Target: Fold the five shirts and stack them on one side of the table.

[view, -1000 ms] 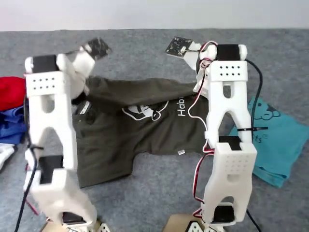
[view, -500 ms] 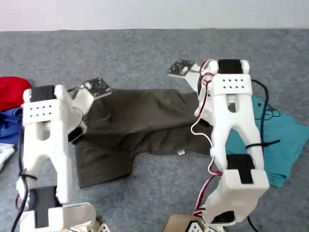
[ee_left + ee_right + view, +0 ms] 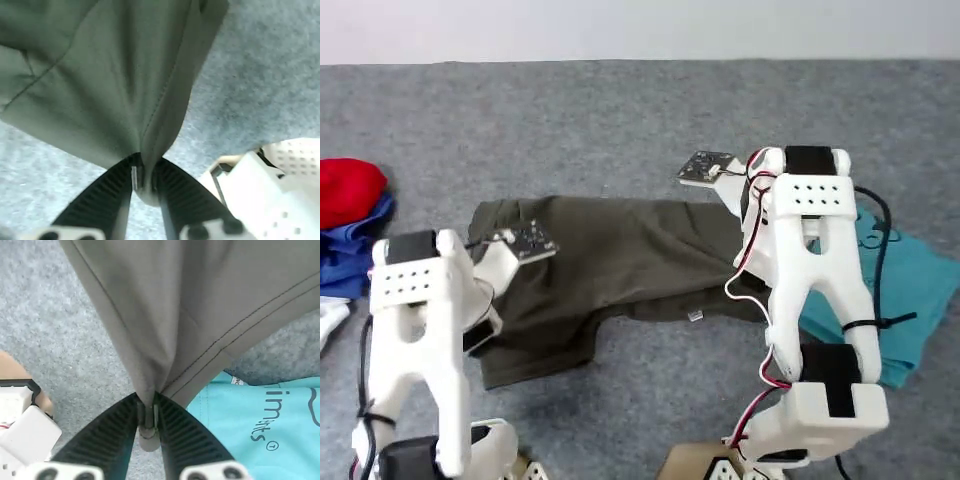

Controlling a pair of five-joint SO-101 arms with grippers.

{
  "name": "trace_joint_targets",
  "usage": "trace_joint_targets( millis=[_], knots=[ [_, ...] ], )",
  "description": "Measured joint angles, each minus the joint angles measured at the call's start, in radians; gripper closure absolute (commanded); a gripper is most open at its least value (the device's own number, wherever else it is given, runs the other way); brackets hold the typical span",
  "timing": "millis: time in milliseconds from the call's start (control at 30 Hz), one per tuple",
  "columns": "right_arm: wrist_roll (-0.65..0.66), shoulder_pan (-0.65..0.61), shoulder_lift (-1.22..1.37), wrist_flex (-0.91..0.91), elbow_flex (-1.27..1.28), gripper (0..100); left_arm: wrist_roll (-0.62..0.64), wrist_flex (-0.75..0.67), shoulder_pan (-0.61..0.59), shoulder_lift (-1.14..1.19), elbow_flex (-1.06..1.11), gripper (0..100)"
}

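On the high view I have the olive shirt [image 3: 620,260] lying in a wide band across the middle of the grey counter [image 3: 620,110], with one sleeve trailing toward 7 o'clock. The teal shirt [image 3: 910,290] sits at 3 o'clock, partly under the right arm [image 3: 810,250]. A red shirt [image 3: 350,190], a blue shirt [image 3: 345,250] and a white shirt [image 3: 328,322] are bunched at 9 o'clock. The left arm [image 3: 415,300] stands at 8 o'clock over the olive shirt's edge.

On the left wrist view, my left end effector [image 3: 142,176] is clamped on a pinch of olive cloth that fans out from its tips.

On the right wrist view, the right end effector [image 3: 147,415] is clamped on another fold of the olive shirt, with the teal shirt just beside it on the counter.
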Motion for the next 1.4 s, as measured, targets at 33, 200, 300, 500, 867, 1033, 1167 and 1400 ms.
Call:
trace_joint_targets(
  millis=[33, 200, 300, 500, 867, 1033, 1167, 1400],
  knots=[
    [0.006, 0.002, 0.000, 0.000, 0.000, 98.7, 0.000, 0.000, 0.000, -0.003, 0.017, 100],
    [0.011, 0.003, -0.002, 0.000, 0.000, 98.7, 0.000, 0.000, 0.000, -0.005, 0.061, 99],
    [0.011, 0.003, -0.002, 0.000, 0.008, 95.0, -0.006, -0.002, 0.000, -0.005, 0.061, 93],
    [0.011, 0.003, -0.002, 0.000, 0.052, 76.9, -0.017, -0.002, 0.000, -0.006, 0.061, 90],
    [-0.038, 0.005, -0.002, 0.000, -0.044, 77.3, -0.003, -0.002, -0.046, -0.006, -0.077, 90],
    [-0.083, 0.003, -0.002, -0.046, -0.114, 94.4, 0.117, -0.060, -0.077, -0.006, -0.262, 98],
    [-0.227, -0.026, 0.037, -0.187, -0.114, 97.5, 0.338, -0.222, -0.060, -0.006, -0.292, 99],
    [-0.493, -0.061, 0.203, -0.433, -0.114, 98.8, 0.697, -0.486, 0.057, 0.080, -0.261, 99]
  ],
)
